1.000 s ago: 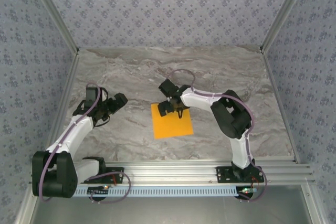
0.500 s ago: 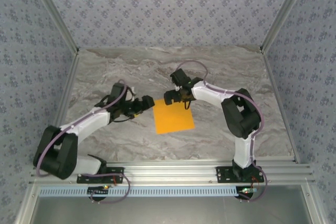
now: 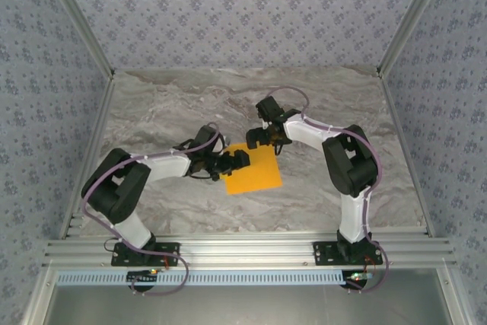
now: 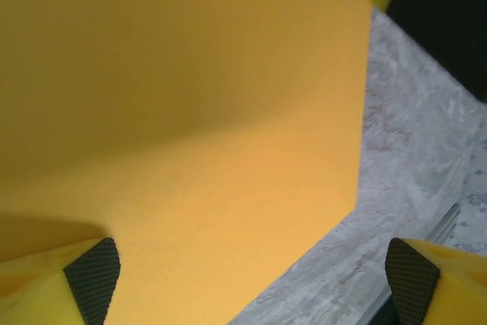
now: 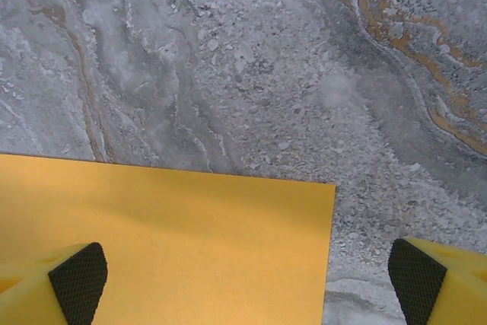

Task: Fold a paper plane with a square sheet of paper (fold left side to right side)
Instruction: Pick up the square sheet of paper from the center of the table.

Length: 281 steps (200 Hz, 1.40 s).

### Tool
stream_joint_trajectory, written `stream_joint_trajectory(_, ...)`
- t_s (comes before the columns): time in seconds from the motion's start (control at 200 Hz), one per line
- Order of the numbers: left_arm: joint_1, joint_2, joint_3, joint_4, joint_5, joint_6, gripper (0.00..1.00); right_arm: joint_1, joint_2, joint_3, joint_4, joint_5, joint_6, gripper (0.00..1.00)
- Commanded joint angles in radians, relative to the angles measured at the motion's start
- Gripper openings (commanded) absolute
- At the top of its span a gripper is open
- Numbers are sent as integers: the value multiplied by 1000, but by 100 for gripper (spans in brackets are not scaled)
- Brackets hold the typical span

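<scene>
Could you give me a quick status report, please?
Left gripper, jaws open, at far-left corner of orange sheet. Right gripper, jaws open, over far edge. Sheet not yet folded.

The bright-orange square sheet of paper (image 3: 257,175) lies mid-table on the grey marble-patterned table (image 3: 327,100). Access to its left edge is blocked by the left gripper (image 3: 242,160) and the white left arm (image 3: 163,165), which lies low across the table. The right gripper (image 3: 256,138) occupies the far edge. Both jaw pairs stand wide apart. Bare table borders the sheet's near and right edges, up to the aluminium rail (image 3: 251,245) and the right arm (image 3: 346,165). Blue patterned walls (image 3: 243,13) bound the far side.
</scene>
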Motion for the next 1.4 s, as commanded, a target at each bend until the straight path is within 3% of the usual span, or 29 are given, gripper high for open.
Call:
stream_joint_trajectory(0.0,-8,31,12,15,-25,-26,94,7,21,-5,-31,-22,-3,100)
stream_joint_trajectory(0.265,-8,36,-1,6,-44,-19,94,36,22,-49,-31,-57,21,100)
stream_joint_trajectory(0.565,-8,37,-7,11,-48,-19,94,82,-24,-103,-25,-184,28,98)
stream_joint_trajectory(0.909,-9,21,-22,57,-44,-30,94,104,-63,-121,-63,-204,19,84)
stream_joint_trajectory(1.004,-6,0,-30,74,-44,-29,94,104,-71,-123,-64,-206,10,78)
stream_joint_trajectory(1.144,9,-46,-30,78,-34,-20,94,102,-83,-119,-58,-246,6,59)
stream_joint_trajectory(1.399,117,-220,-89,63,1,4,95,67,-119,-135,-12,-382,16,30)
